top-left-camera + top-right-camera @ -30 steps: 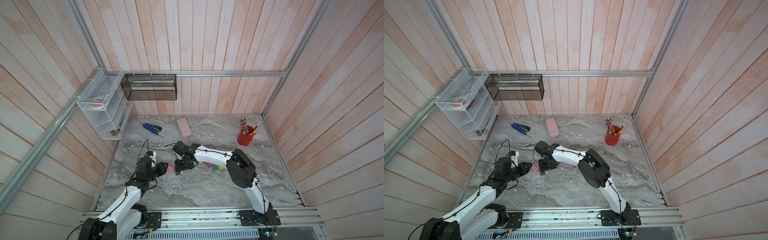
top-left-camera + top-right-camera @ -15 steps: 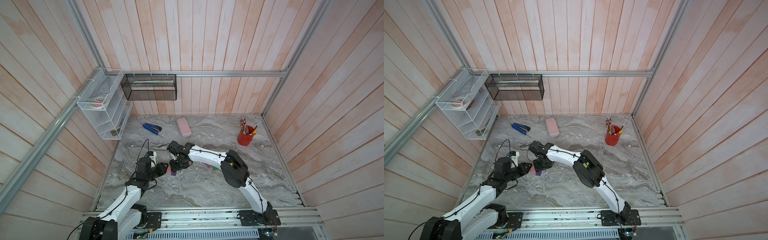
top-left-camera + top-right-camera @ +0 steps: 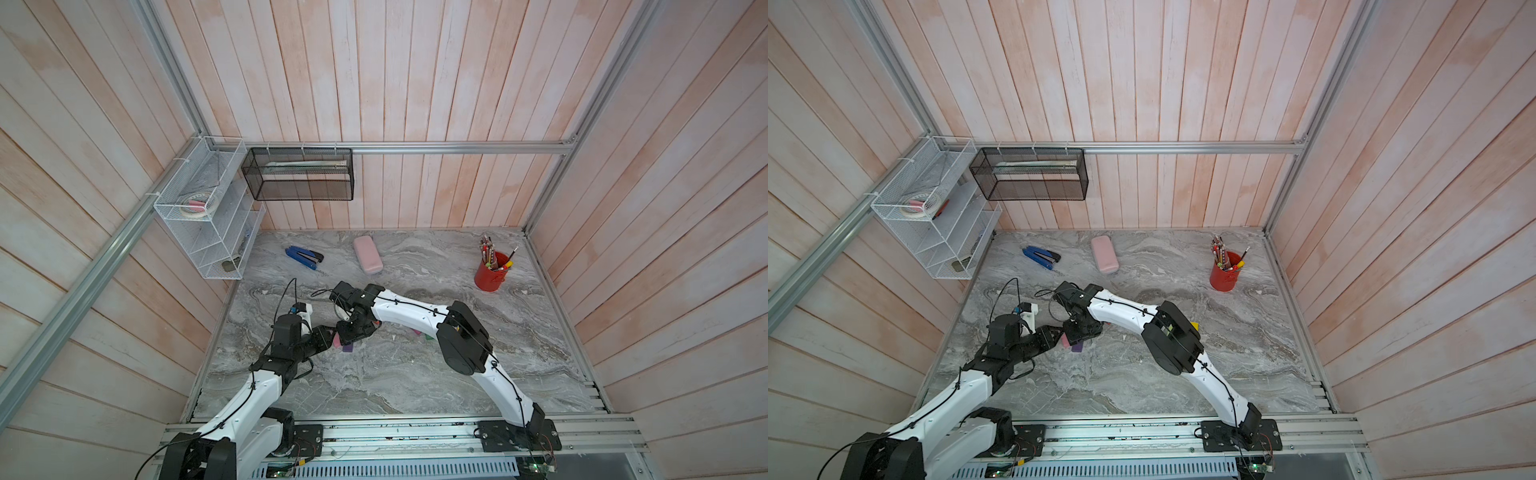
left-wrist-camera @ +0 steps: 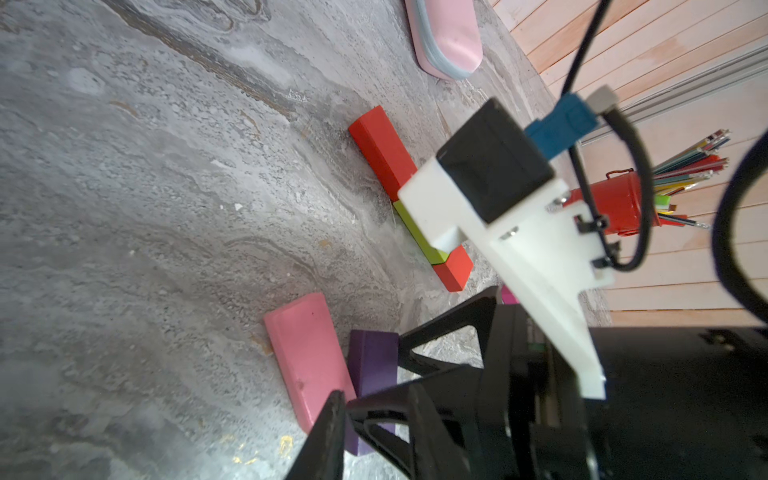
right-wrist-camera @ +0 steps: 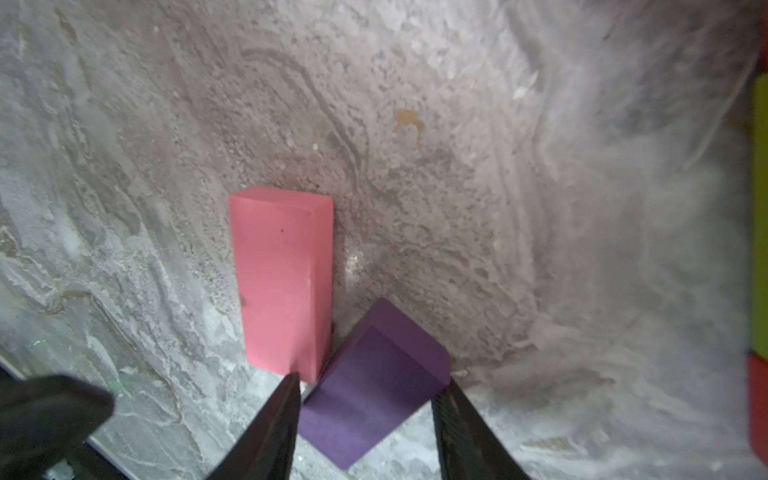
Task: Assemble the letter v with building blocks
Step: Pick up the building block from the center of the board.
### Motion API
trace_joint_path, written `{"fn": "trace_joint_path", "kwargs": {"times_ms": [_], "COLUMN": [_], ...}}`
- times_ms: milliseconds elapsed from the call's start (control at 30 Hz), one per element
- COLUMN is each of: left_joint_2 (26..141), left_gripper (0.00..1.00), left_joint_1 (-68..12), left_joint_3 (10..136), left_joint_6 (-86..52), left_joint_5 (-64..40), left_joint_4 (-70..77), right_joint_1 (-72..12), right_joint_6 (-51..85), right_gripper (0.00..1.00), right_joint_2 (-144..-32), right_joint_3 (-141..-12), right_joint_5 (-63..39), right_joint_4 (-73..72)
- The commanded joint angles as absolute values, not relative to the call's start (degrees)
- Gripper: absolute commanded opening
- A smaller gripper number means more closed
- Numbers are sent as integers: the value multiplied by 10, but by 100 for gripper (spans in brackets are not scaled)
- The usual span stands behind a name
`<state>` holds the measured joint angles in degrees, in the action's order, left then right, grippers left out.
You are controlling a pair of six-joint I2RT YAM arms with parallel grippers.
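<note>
A pink block (image 5: 282, 278) and a purple block (image 5: 374, 386) lie side by side on the marble table, the purple one skewed. My right gripper (image 5: 372, 380) is open and straddles the purple block, its fingertips (image 5: 291, 407) close against the block's edges. In both top views it hovers over the pair (image 3: 348, 348) (image 3: 1077, 347). My left gripper (image 3: 330, 332) sits just left of the pink block (image 3: 336, 340), slightly open and holding nothing. In the left wrist view, a red block (image 4: 382, 153), a lime one (image 4: 419, 241) and a short red one (image 4: 455, 270) lie end to end in a line.
At the back of the table are a pale pink case (image 3: 368, 260), a blue stapler (image 3: 304, 258) and a red pencil cup (image 3: 490, 274). A white wire rack (image 3: 208, 232) and a black mesh basket (image 3: 299, 174) hang on the walls. More blocks (image 3: 415, 332) lie under the right arm.
My right arm has shifted slightly left, staying by the pink and purple blocks. Its jaws have narrowed slightly. The left arm has stayed still.
</note>
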<state>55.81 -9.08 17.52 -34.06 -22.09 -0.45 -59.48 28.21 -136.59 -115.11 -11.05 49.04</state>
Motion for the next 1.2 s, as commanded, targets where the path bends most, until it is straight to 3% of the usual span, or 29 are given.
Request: {"fn": "trace_joint_path", "kwargs": {"times_ms": [0,300,733,1033,1167], "left_joint_2": [559,543,544,520,517], "left_gripper": [29,35,35,32,30], "left_joint_1": [-87,-87,-87,-86,-86], "left_joint_3": [169,153,150,135,134], "left_joint_6": [-332,-329,-346,-359,-355], "left_joint_5": [-235,-296,-297,-290,-310], "left_joint_4": [1,38,51,59,77], "right_joint_1": [-596,-577,-600,-600,-585], "right_joint_6": [268,241,160,156,172], "right_gripper": [50,45,45,1,0], "right_joint_2": [-1383,-1325,-1393,-1376,-1333], "right_joint_3": [-1098,-1007,-1102,-1080,-1082], "right_joint_5": [-72,-61,-54,-24,-35], "right_joint_4": [538,481,520,523,494]}}
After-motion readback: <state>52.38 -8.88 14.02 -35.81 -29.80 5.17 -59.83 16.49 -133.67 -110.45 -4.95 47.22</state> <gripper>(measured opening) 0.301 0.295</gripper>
